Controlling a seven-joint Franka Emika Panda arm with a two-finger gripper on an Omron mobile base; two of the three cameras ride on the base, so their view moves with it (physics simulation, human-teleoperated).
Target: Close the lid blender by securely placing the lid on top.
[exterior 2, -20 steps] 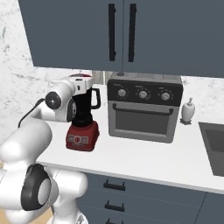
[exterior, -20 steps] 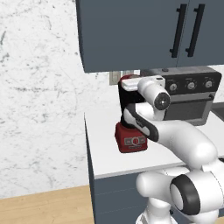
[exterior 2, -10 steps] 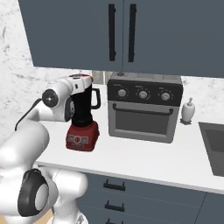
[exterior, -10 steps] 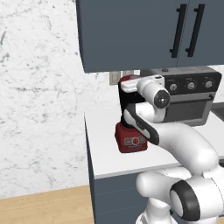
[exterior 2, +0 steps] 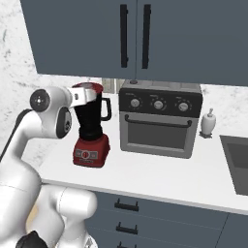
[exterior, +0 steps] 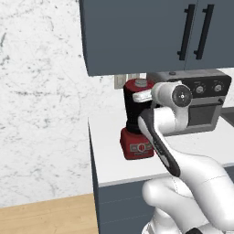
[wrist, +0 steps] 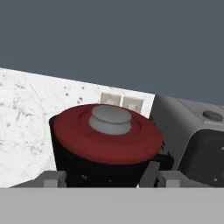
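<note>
The red lid [wrist: 83,140] with its pale grey knob sits flat on top of the blender [exterior 2: 91,123], a dark jar on a red base [exterior: 137,146]. The same lid [exterior: 139,84] [exterior 2: 90,87] caps the jar in both base views. My gripper [wrist: 104,175] is open, level with the jar's top on the near side. Its two fingertips [wrist: 152,171] stand wide apart just short of the jar and touch nothing. From the base cameras my gripper [exterior: 142,96] [exterior 2: 83,96] hangs right beside the jar's rim.
A grey toaster oven [exterior 2: 160,121] stands close to the right of the blender. Dark wall cabinets [exterior 2: 135,34] hang low above both. A small white bottle [exterior 2: 209,123] and a sink edge [exterior 2: 237,160] lie further right. The counter's left edge [exterior: 91,151] is near the blender.
The hand has drawn back a little from the blender's top toward the robot. The lid has stayed on the jar.
</note>
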